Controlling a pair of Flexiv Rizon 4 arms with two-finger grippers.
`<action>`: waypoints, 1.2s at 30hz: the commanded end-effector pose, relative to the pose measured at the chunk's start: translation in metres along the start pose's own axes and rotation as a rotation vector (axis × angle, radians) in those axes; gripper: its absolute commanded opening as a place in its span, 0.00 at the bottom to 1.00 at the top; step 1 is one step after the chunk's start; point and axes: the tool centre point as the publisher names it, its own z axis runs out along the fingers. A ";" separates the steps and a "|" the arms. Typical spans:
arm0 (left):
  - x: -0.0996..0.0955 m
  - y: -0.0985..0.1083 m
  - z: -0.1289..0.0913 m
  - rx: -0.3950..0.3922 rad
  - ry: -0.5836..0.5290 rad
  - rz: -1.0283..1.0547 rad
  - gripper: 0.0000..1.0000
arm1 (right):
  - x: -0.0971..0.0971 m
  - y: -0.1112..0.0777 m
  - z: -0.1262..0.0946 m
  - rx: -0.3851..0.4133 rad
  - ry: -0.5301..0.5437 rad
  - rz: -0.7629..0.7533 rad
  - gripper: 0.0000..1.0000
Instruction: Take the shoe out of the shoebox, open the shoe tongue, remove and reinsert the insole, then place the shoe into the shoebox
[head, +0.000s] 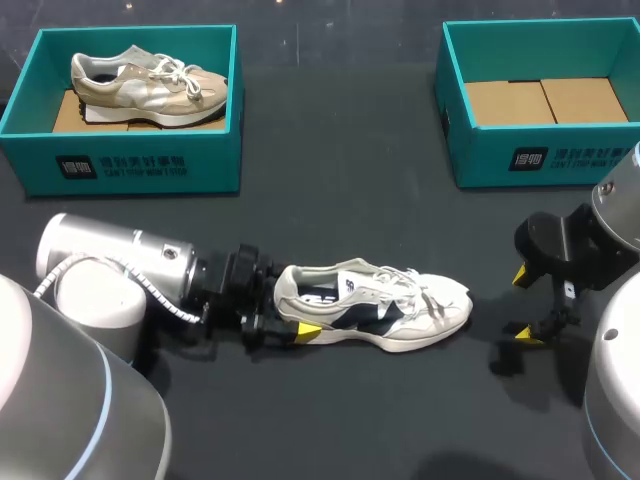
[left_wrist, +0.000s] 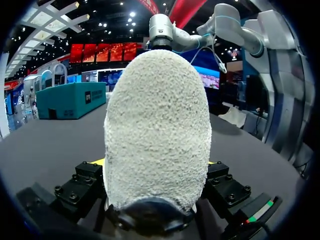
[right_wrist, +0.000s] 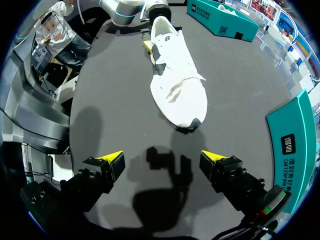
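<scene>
Black table (head: 340, 180): left pincer (head: 295, 312) seemingly clamps heel of white shoe (head: 400, 310), right pincer (head: 524, 305) gapes empty, shoeboxes (head: 130, 165) (head: 540, 160) beyond.

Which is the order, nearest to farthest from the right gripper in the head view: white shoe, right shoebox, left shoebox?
1. white shoe: on the table just beside the right gripper, toe toward it.
2. right shoebox: at the table's far side, on the right.
3. left shoebox: far side, on the left, holding the beige shoe.
</scene>
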 end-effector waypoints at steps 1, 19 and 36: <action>-0.002 0.002 0.001 -0.011 0.006 -0.002 0.00 | 0.002 -0.001 -0.001 0.000 -0.004 -0.001 1.00; -0.002 0.002 0.001 -0.011 0.006 -0.002 0.00 | 0.002 -0.001 -0.001 0.000 -0.004 -0.001 1.00; -0.002 0.002 0.001 -0.011 0.006 -0.002 0.00 | 0.014 0.066 -0.011 0.096 -0.081 0.450 1.00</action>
